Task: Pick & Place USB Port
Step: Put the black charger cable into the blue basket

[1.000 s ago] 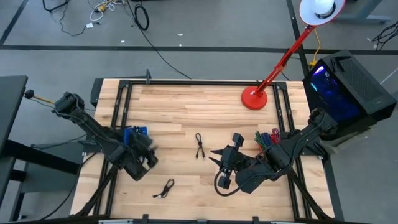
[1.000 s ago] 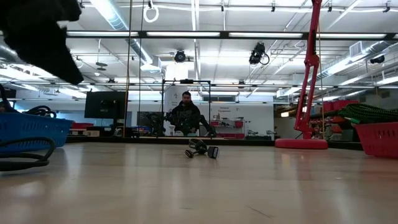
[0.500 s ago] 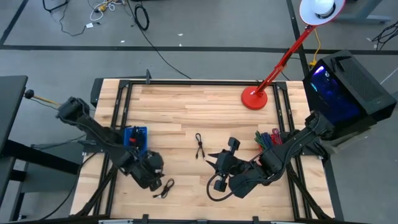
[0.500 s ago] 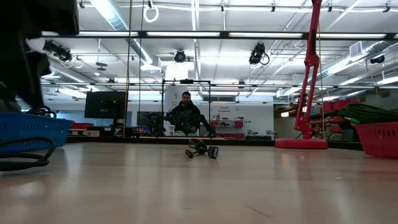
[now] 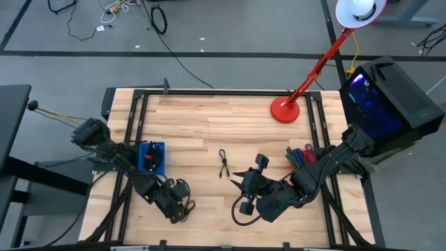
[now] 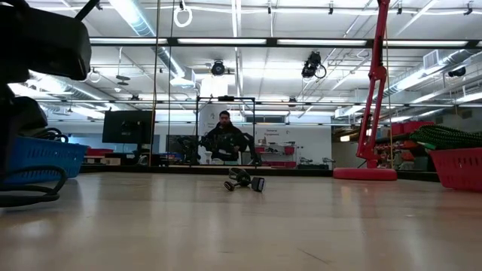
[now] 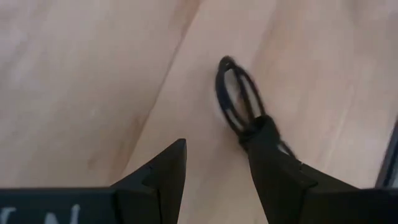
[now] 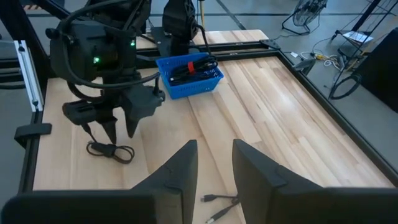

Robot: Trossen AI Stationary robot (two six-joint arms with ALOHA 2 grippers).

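Observation:
A small black USB cable, coiled in a loop (image 7: 235,99), lies flat near the table's near edge (image 5: 188,207). My left gripper (image 7: 221,134) is open and points down right above it (image 8: 117,134), with one finger over the cable's bundled end. A second black cable (image 5: 223,164) lies mid-table and also shows in the low view (image 6: 245,181). My right gripper (image 5: 240,180) waits open to the right of that cable, above the table (image 8: 214,149). My left gripper comes at the coiled cable from above, pointing down, with the fingers apart. One finger (image 7: 273,155) covers the cable's bundled end (image 7: 252,127). I cannot tell whether it touches the cable, which lies flat on the table.
A blue basket (image 5: 152,155) holding black cables stands at the table's left side, a red basket (image 5: 300,155) with coloured cables at the right. A red lamp base (image 5: 284,109) stands near the far edge. A person (image 6: 226,140) sits beyond the table.
My left gripper has moved from beside the blue basket toward the table's near edge and to the right, and down over the coiled cable. My right gripper stayed almost in place. The cables have stayed in place.

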